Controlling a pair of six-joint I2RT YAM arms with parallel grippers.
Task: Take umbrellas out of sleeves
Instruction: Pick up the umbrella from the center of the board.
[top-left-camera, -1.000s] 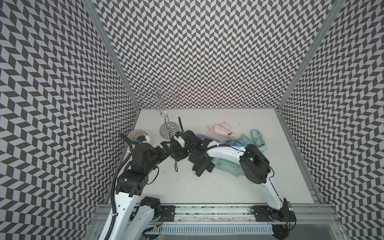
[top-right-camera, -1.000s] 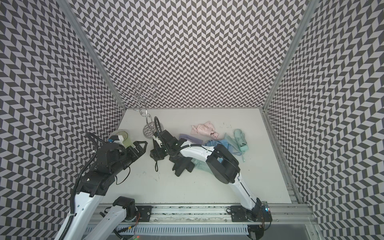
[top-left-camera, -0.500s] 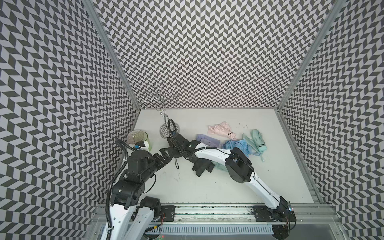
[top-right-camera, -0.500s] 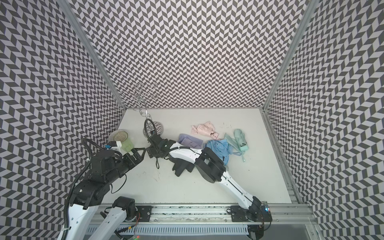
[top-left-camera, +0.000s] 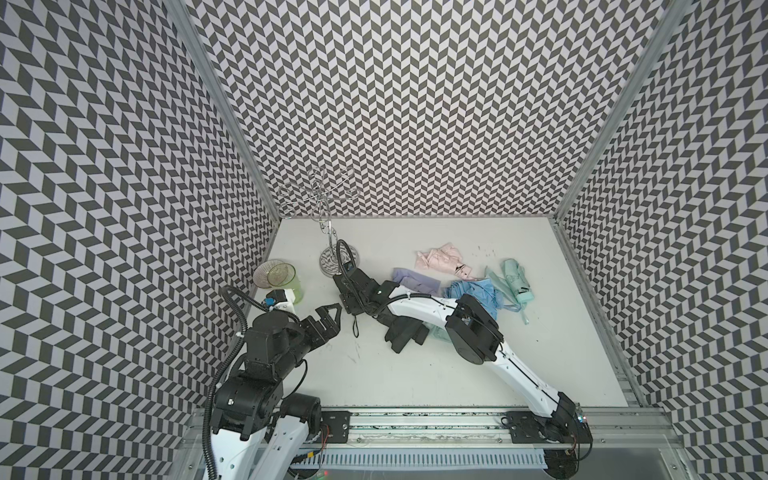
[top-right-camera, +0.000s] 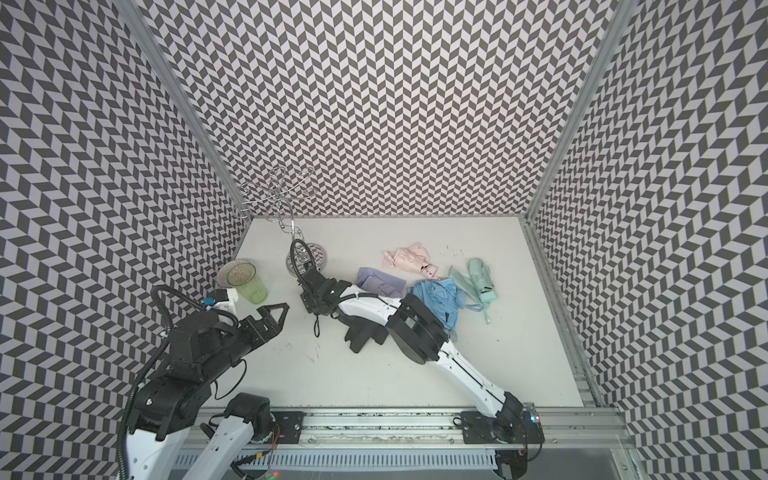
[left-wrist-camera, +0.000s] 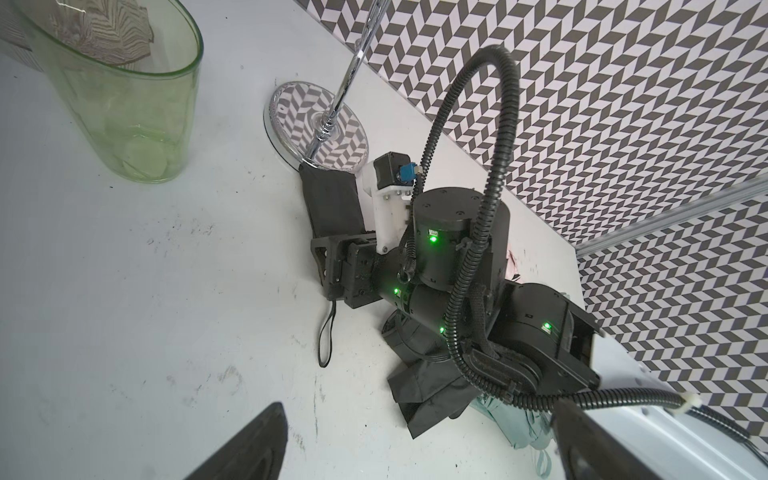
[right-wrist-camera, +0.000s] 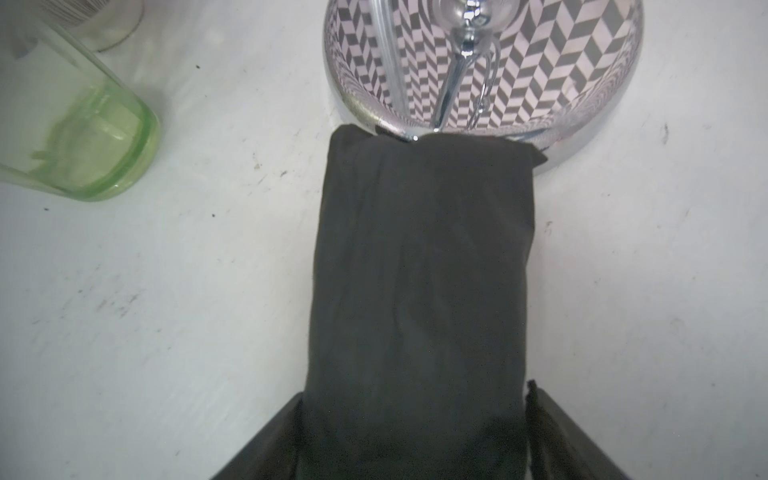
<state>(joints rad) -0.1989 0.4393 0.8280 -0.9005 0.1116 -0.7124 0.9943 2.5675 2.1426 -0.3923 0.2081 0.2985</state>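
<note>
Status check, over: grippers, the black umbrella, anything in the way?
Left gripper open, empty. Right gripper astride black sleeved umbrella, grip unconfirmed. Its far end against chrome stand base.

Reaching across with right arm (top-left-camera: 419, 305), forearm low over tabletop (top-left-camera: 415, 374), right claw (right-wrist-camera: 415, 419) pressed on both sides of black sleeve (right-wrist-camera: 419, 270). Holding left claw (top-left-camera: 336, 319) spread wide, empty, aimed toward right claw, left arm (top-left-camera: 270, 345) folded back.
</note>
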